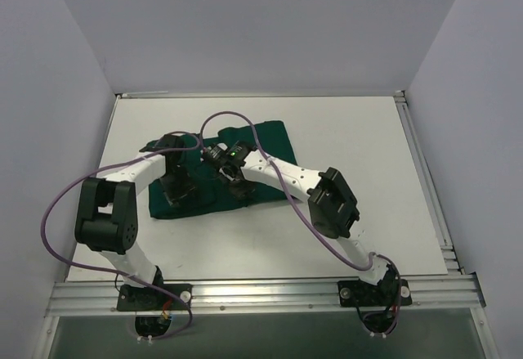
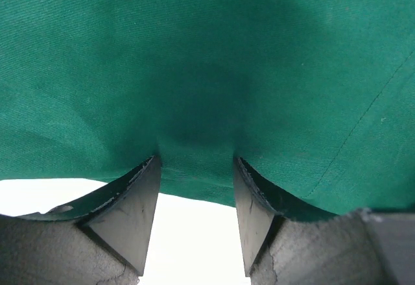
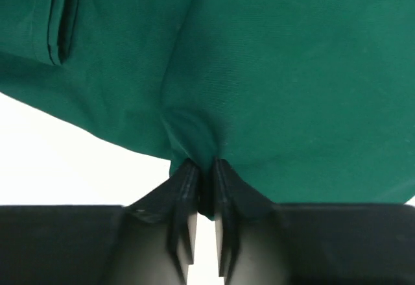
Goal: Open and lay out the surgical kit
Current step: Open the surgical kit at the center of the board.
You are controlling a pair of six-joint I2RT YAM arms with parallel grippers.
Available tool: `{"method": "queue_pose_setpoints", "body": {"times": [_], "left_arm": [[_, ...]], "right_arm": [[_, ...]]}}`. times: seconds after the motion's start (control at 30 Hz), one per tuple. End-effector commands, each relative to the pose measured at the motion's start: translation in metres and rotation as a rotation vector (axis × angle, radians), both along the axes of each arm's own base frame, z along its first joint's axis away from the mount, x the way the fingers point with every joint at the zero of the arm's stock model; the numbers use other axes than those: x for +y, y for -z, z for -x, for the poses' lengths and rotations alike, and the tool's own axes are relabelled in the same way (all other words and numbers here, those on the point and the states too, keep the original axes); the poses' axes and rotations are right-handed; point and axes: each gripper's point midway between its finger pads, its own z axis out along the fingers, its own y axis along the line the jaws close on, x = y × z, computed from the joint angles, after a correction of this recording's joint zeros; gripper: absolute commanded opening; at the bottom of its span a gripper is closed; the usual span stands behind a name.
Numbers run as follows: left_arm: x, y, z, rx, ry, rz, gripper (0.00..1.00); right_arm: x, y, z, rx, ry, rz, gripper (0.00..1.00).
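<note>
We see the right gripper (image 3: 201, 168) pinching the woven green cloth wrap (image 3: 285, 84) at 6 o'clock; the left gripper's (image 2: 196, 161) 2 jaws stand apart, straddling its edge.

Matt green woven cloth wrap (image 2: 214, 71); fingers (image 2: 133, 223) of rough dark plastic.

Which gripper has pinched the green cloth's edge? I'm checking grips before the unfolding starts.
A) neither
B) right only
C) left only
B: the right gripper has its fingers closed tight on a fold of the green cloth, while the left gripper straddles the cloth edge with a clear gap between its fingers.
</note>
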Motion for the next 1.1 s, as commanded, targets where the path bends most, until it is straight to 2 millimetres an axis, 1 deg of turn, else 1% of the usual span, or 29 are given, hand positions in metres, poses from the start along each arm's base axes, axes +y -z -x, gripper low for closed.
{"method": "queue_pose_setpoints", "body": {"times": [0.0,0.03,0.13,0.17,0.2,0.27,0.3,0.33,0.37,0.4,0.43,0.47,0.5,0.53,0.57,0.6,0.63,0.67,0.7,0.73,0.77,0.8,0.83,0.87,0.9,0.93,0.97,1.0,1.07], "left_arm": [[-0.002,-0.006,-0.018,-0.048,-0.004,0.02,0.57],[-0.001,-0.004,-0.019,-0.045,-0.006,0.019,0.57],[0.003,0.002,-0.02,-0.021,-0.011,0.014,0.57],[0.005,0.006,-0.02,-0.006,-0.015,0.011,0.57],[0.007,0.006,-0.02,0.002,-0.017,0.009,0.56],[0.009,0.01,-0.023,0.012,-0.017,0.005,0.56],[0.013,0.01,-0.024,0.013,-0.019,0.003,0.56],[0.014,0.01,-0.027,0.012,-0.021,0.002,0.55],[0.015,0.013,-0.027,0.024,-0.019,-0.001,0.55],[0.017,0.013,-0.029,0.024,-0.013,-0.003,0.55],[0.018,0.012,-0.033,0.019,-0.013,-0.003,0.55],[0.019,0.015,-0.034,0.03,-0.01,-0.005,0.54],[0.021,0.016,-0.035,0.032,-0.005,-0.011,0.54],[0.022,0.017,-0.036,0.035,-0.004,-0.012,0.54],[0.023,0.021,-0.038,0.044,0.0,-0.013,0.54],[0.023,0.023,-0.04,0.048,0.003,-0.011,0.54],[0.024,0.024,-0.042,0.051,0.003,-0.01,0.54],[0.024,0.028,-0.044,0.063,0.005,-0.01,0.54],[0.024,0.029,-0.046,0.066,0.007,-0.007,0.54],[0.024,0.03,-0.048,0.068,0.01,-0.008,0.54],[0.025,0.031,-0.051,0.07,0.008,-0.008,0.54],[0.025,0.031,-0.052,0.067,0.008,-0.008,0.54],[0.025,0.03,-0.053,0.063,0.011,-0.008,0.53],[0.026,0.03,-0.055,0.06,0.01,-0.008,0.53],[0.026,0.029,-0.057,0.057,0.011,-0.008,0.53],[0.027,0.028,-0.058,0.054,0.011,-0.008,0.54],[0.027,0.028,-0.058,0.056,0.013,-0.008,0.53],[0.028,0.028,-0.058,0.056,0.016,-0.009,0.53],[0.028,0.025,-0.061,0.048,0.023,-0.009,0.53]], "right_arm": [[-0.004,-0.029,-0.01,-0.075,0.015,0.006,0.12],[-0.003,-0.033,-0.01,-0.081,0.016,-0.006,0.07],[0.0,-0.048,-0.013,-0.091,0.031,-0.048,0.01],[-0.001,-0.051,-0.015,-0.092,0.041,-0.056,0.0],[0.001,-0.059,-0.016,-0.091,0.051,-0.085,0.0],[-0.003,-0.068,-0.023,-0.08,0.082,-0.13,0.0],[-0.004,-0.076,-0.023,-0.068,0.103,-0.168,0.0],[-0.014,-0.081,-0.034,-0.071,0.144,-0.191,0.0],[-0.017,-0.085,-0.04,-0.075,0.169,-0.216,0.0],[-0.027,-0.094,-0.043,-0.082,0.205,-0.245,0.0],[-0.037,-0.099,-0.049,-0.094,0.237,-0.26,0.0],[-0.055,-0.105,-0.067,-0.12,0.296,-0.288,0.0],[-0.07,-0.119,-0.073,-0.146,0.328,-0.317,0.0],[-0.088,-0.112,-0.074,-0.136,0.368,-0.3,0.0],[-0.117,-0.114,-0.091,-0.154,0.441,-0.307,0.0],[-0.135,-0.125,-0.093,-0.177,0.476,-0.329,0.0],[-0.155,-0.112,-0.09,-0.151,0.513,-0.308,0.0],[-0.173,-0.11,-0.093,-0.156,0.555,-0.307,0.0],[-0.208,-0.117,-0.099,-0.182,0.63,-0.318,0.0],[-0.23,-0.101,-0.091,-0.154,0.666,-0.284,0.0],[-0.25,-0.097,-0.09,-0.162,0.706,-0.272,0.0],[-0.283,-0.1,-0.09,-0.186,0.778,-0.274,0.0],[-0.301,-0.096,-0.086,-0.19,0.815,-0.263,0.0],[-0.319,-0.078,-0.077,-0.177,0.846,-0.228,0.0],[-0.334,-0.08,-0.072,-0.198,0.874,-0.225,0.0],[-0.361,-0.074,-0.067,-0.205,0.937,-0.203,0.0],[-0.372,-0.071,-0.067,-0.228,0.959,-0.19,0.0],[-0.382,-0.06,-0.056,-0.216,0.965,-0.156,0.0],[-0.389,-0.051,-0.05,-0.195,0.986,-0.13,0.23]]}}
